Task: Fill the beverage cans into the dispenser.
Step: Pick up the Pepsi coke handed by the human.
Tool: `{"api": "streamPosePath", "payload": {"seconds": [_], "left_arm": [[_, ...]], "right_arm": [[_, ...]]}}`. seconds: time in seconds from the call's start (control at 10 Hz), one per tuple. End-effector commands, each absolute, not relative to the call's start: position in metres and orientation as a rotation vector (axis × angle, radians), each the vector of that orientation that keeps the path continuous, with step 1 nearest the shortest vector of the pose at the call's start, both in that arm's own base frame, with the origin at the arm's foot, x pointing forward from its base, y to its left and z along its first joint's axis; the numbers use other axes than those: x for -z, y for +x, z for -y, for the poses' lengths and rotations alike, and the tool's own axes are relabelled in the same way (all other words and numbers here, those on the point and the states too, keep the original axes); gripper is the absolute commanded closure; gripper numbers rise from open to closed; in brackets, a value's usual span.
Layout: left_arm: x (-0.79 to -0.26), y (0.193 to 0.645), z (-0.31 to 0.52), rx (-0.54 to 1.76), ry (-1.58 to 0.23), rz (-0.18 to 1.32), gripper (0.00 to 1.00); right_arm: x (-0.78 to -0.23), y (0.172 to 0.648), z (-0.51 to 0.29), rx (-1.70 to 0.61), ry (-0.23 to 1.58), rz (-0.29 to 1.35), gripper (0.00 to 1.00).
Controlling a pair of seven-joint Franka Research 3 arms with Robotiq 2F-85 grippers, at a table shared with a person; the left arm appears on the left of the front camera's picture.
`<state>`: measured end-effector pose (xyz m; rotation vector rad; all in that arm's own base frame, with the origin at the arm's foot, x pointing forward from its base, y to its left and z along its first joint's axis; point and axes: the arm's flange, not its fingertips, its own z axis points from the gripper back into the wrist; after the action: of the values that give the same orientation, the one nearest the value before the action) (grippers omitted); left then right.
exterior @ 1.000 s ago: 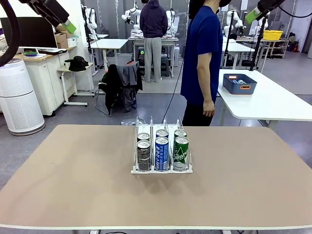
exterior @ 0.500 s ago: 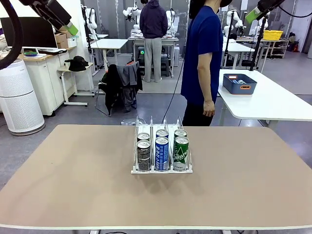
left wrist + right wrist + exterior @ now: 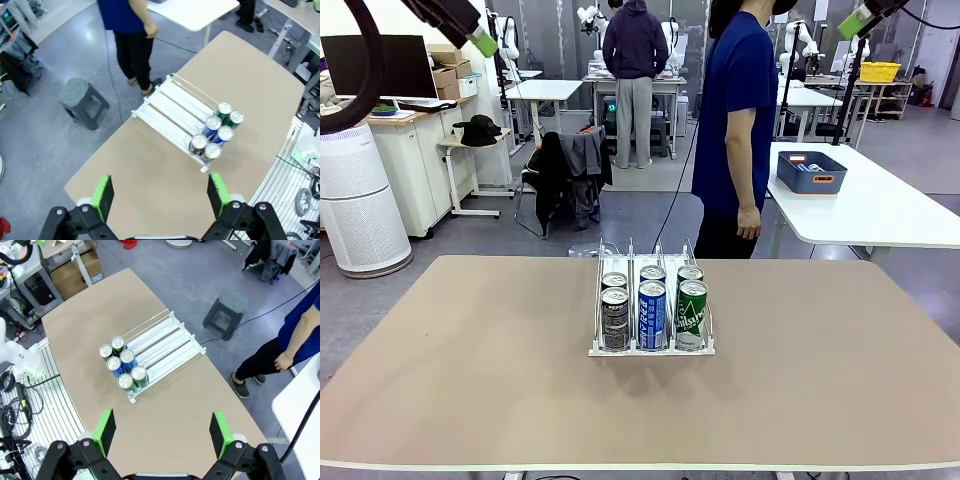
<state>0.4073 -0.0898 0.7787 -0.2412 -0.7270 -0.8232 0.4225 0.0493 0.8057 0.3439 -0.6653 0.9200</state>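
The left claw (image 3: 160, 194) and right claw (image 3: 163, 426) hang spread apart and empty above six cans (image 3: 652, 305) in the dispenser (image 3: 172, 107).

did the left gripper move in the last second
Yes. In the front view the left gripper has shifted rightward and slightly up, its green pad now clear of the cardboard boxes it overlapped before.
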Motion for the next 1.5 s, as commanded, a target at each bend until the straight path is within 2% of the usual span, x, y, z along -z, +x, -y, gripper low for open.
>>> {"api": "streamPosePath", "payload": {"seconds": [0.0,0.4,0.6,0.7,1.4], "left_arm": [[-0.790,0.406,0.087,0.893,-0.309,0.732,0.00],[-0.800,0.397,0.087,0.966,-0.381,0.751,0.00],[-0.797,0.397,0.083,1.009,-0.385,0.746,0.00],[-0.800,0.395,0.089,0.939,-0.343,0.756,0.00],[-0.800,0.395,0.089,0.939,-0.343,0.756,0.00]], "right_arm": [[-0.818,0.415,-0.047,-0.918,0.310,0.685,0.00],[-0.829,0.408,-0.040,-0.933,0.291,0.774,0.00],[-0.825,0.412,-0.040,-0.941,0.295,0.765,0.00],[-0.835,0.408,-0.041,-0.921,0.307,0.752,0.00],[-0.835,0.408,-0.041,-0.921,0.307,0.752,0.00]]}}
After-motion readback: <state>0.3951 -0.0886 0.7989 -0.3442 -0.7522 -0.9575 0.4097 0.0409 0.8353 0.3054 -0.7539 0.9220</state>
